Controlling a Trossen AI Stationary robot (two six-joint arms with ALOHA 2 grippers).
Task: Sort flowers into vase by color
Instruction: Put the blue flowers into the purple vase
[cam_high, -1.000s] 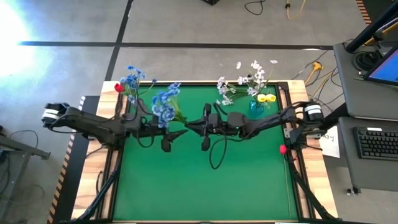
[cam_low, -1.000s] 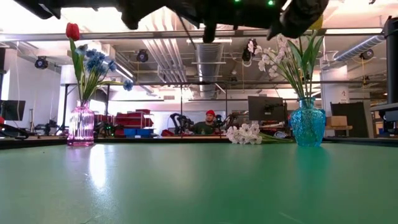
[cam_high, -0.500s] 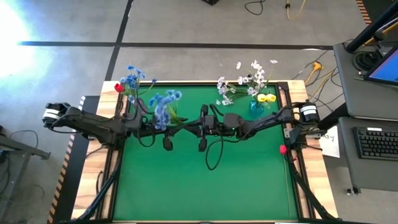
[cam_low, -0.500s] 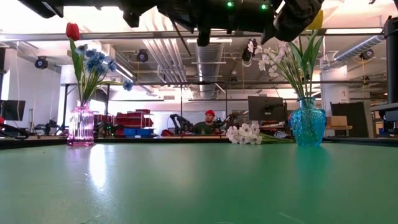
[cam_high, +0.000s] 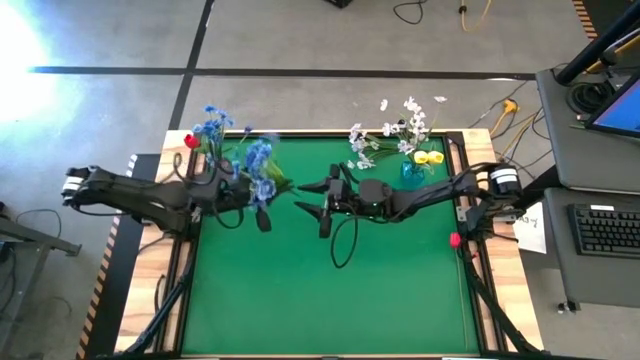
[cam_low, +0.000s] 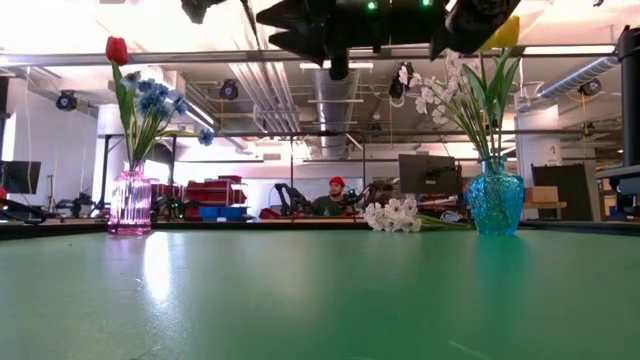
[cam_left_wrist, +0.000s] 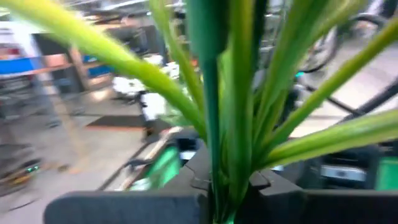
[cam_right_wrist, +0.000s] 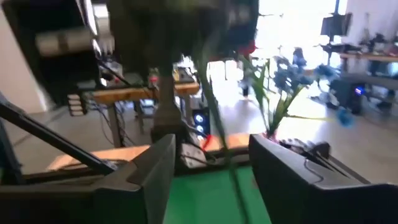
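My left gripper (cam_high: 262, 206) hovers over the table's far left part, shut on a blue flower (cam_high: 258, 163) whose green stem and leaves fill the left wrist view. My right gripper (cam_high: 306, 197) stands open just to its right. A thin stem (cam_right_wrist: 214, 118) passes between the right fingers (cam_right_wrist: 149, 171), apart from both. A pink vase (cam_low: 130, 203) at the far left holds blue flowers and a red tulip (cam_low: 117, 50). A blue vase (cam_low: 494, 205) at the far right holds white blossoms and a yellow tulip (cam_high: 430, 158). My left gripper pinches the blue flower's bundle of green stem and leaves (cam_left_wrist: 219, 177) between its two fingers, where the leaves fan out. The fingers reach in level from the table's left. The flower is lifted clear of the table, its blue head (cam_high: 258, 160) on the gripper's far side.
A bunch of white blossoms (cam_low: 392, 214) lies on the green mat beside the blue vase. A wooden frame (cam_high: 150, 250) edges the mat. The mat's near half (cam_high: 330, 300) is bare. A person sits in the room beyond the table.
My left gripper has shut on the blue flower's stem while my right gripper has opened and let it go. The left gripper has then drawn toward the table's left and far side, carrying the flower with it, still clear of the table.
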